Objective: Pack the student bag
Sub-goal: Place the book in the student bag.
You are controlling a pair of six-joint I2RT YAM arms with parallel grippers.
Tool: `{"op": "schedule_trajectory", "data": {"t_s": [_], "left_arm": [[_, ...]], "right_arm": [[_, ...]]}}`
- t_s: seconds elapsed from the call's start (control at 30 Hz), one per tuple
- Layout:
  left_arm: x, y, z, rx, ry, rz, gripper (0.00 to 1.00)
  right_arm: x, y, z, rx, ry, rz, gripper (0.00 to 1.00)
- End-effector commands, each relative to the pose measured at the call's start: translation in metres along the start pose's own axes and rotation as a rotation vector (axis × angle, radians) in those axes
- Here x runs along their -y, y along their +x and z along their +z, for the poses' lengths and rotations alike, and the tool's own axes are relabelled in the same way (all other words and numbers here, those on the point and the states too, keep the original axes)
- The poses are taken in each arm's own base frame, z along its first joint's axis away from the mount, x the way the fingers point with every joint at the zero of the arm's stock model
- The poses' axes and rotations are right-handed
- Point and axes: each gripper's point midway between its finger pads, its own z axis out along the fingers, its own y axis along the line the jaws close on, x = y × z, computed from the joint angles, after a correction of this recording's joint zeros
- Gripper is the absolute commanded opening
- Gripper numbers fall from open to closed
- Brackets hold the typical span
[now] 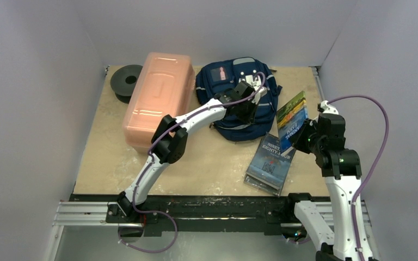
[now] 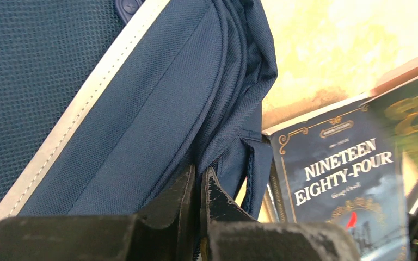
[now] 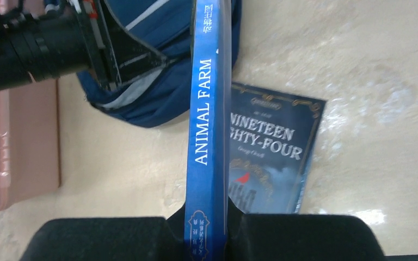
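Black reel (image 1: 126, 81): far left corner of the table (image 1: 207, 163), lying flat, just beside the pink box.
Pink box (image 1: 155, 100): long, translucent, lid on; lies just left of the student bag.
Student bag (image 1: 234, 129): navy with grey stripes, flat on the far middle of the table, between the pink box and the books.
Left gripper (image 2: 200, 176): reached over the bag's right side. Jaws pressed together, tips against a fold of navy fabric at the bag's edge. Cannot tell whether any fabric is pinched.
"Nineteen Eighty-Four" book (image 1: 271, 162): flat on the table, cover up, near the bag's right front corner.
"Animal Farm" book (image 3: 206, 109): blue, held on edge above the table, right of the bag.
Right gripper (image 3: 207, 217): clamped on the lower end of "Animal Farm", one finger on each cover.
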Motion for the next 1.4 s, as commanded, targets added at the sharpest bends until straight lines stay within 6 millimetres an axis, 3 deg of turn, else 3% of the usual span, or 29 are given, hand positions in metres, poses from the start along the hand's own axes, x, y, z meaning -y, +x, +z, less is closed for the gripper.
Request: {"op": "schedule_trajectory", "data": {"t_s": [0.0,0.17,0.47,0.6,0.77,0.93,1.13,1.27,1.37], "left_arm": [[0.030,-0.086,-0.079,0.231,0.147,-0.098,0.00],[0.039,-0.120,-0.124,0.346,0.188,-0.118,0.00],[0.071,-0.152,-0.178,0.467,0.286,-0.077,0.00],[0.092,-0.163,-0.214,0.535,0.310,0.008,0.00],[0.117,-0.163,-0.243,0.626,0.387,0.145,0.00],[0.122,-0.159,-0.252,0.677,0.400,0.208,0.00],[0.126,-0.154,-0.239,0.640,0.447,0.220,0.00],[0.126,-0.147,-0.227,0.593,0.467,0.225,0.00],[0.122,-0.143,-0.216,0.557,0.461,0.219,0.00]], "right_arm": [[-0.035,0.004,0.011,-0.027,-0.197,0.063,0.00],[-0.072,0.020,0.016,-0.127,-0.418,0.151,0.00],[-0.095,0.031,0.032,-0.219,-0.640,0.332,0.00],[-0.102,0.023,0.054,-0.229,-0.730,0.477,0.00],[-0.110,-0.005,0.075,-0.173,-0.817,0.587,0.00],[-0.113,-0.033,0.100,-0.122,-0.843,0.679,0.00],[-0.130,-0.068,0.115,-0.113,-0.971,0.751,0.00],[-0.154,-0.062,0.140,-0.179,-0.980,0.695,0.00],[-0.177,-0.045,0.165,-0.224,-0.982,0.626,0.00]]}}
